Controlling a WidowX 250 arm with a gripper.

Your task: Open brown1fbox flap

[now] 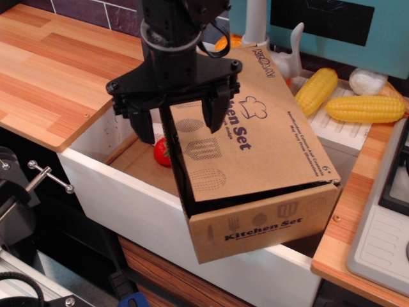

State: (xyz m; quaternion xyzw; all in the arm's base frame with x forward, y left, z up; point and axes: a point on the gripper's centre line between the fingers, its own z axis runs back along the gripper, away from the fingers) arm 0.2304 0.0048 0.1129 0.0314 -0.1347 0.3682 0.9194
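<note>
The brown1fbox [265,227] sat tilted inside the white wooden bin [128,192], its front face with the utensil icons turned toward the camera and overhanging the bin's near wall. The flap [268,137] lay over the top, already lifted a little at the front, where a dark gap showed above the front panel. The tool [180,125] hung over the flap's left edge with its two black fingers [214,109] spread wide and nothing held between them; the right finger stood against the cardboard and the left one hung beside the box, over the bin.

To do the step well, I judged the tool should hook a finger under that left or front edge and sweep the flap up and back about its far hinge (a slow arc, since the light box could slide or tip in the bin).

Counted: one box, one flap, one bin, two yellow corn cobs [364,109] on the surface behind, one red tomato-like piece [163,152] in the bin.
</note>
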